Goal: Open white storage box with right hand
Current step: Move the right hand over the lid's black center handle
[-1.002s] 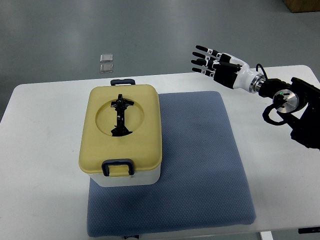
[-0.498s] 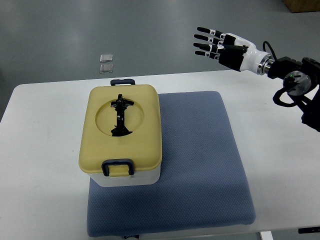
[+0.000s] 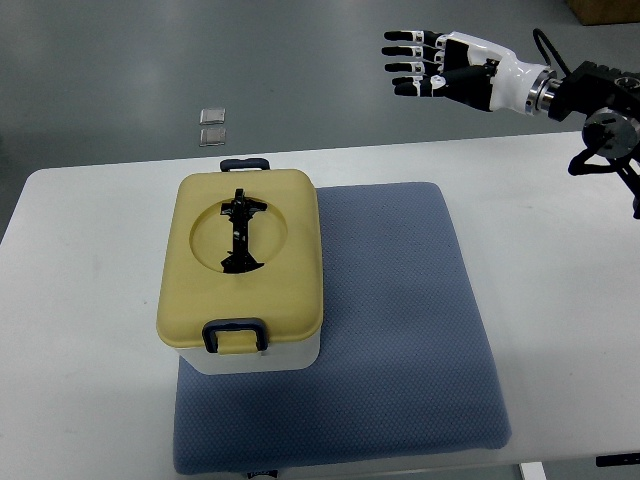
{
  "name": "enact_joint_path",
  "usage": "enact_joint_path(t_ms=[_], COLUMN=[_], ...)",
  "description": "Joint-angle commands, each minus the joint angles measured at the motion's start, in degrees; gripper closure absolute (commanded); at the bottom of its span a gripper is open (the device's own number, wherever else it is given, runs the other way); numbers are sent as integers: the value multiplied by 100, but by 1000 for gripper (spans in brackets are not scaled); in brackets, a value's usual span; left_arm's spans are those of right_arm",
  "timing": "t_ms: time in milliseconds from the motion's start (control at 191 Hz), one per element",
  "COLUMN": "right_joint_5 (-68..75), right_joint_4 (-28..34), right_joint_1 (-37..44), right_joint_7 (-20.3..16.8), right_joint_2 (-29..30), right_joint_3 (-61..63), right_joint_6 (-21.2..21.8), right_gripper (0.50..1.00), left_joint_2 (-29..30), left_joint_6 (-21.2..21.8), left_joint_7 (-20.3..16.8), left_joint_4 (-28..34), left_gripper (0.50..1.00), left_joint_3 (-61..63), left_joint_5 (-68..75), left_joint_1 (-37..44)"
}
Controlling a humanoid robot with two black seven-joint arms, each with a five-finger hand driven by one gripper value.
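A white storage box [image 3: 262,355] with a closed yellow lid [image 3: 240,260] sits on the left part of a blue mat [image 3: 400,330]. The lid has a black folding handle [image 3: 238,232] in a round recess. Dark blue latches sit at its near [image 3: 235,335] and far [image 3: 246,163] ends, both down. My right hand [image 3: 425,65] hangs high beyond the table's far edge, up and right of the box, fingers spread and holding nothing. The left arm does not show.
The white table [image 3: 80,300] carries the mat and box. Two small clear packets [image 3: 212,126] lie on the grey floor beyond the table. A brown box corner [image 3: 605,10] shows at the top right.
My right hand has risen and moved away from the table, from over its far right edge to above the floor beyond it. The fingers stay spread. The box has not moved.
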Motion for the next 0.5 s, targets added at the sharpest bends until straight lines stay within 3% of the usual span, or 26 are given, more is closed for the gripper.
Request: enact_joint_path(t_ms=[0, 493], right_joint_5=[-773, -4079], right_joint_4=[368, 1353], right_joint_1=[50, 700], right_joint_7=[324, 1247], right_joint_2=[-41, 320], right_joint_3=[34, -10], right_joint_6=[-1, -1], right_gripper=[572, 574], left_joint_2=[0, 0], left_joint_6=[3, 3], left_joint_7=[0, 0], left_joint_4=[0, 0], left_gripper=[500, 500], left_joint_3=[0, 0], left_joint_5=[0, 0], left_joint_1=[0, 0])
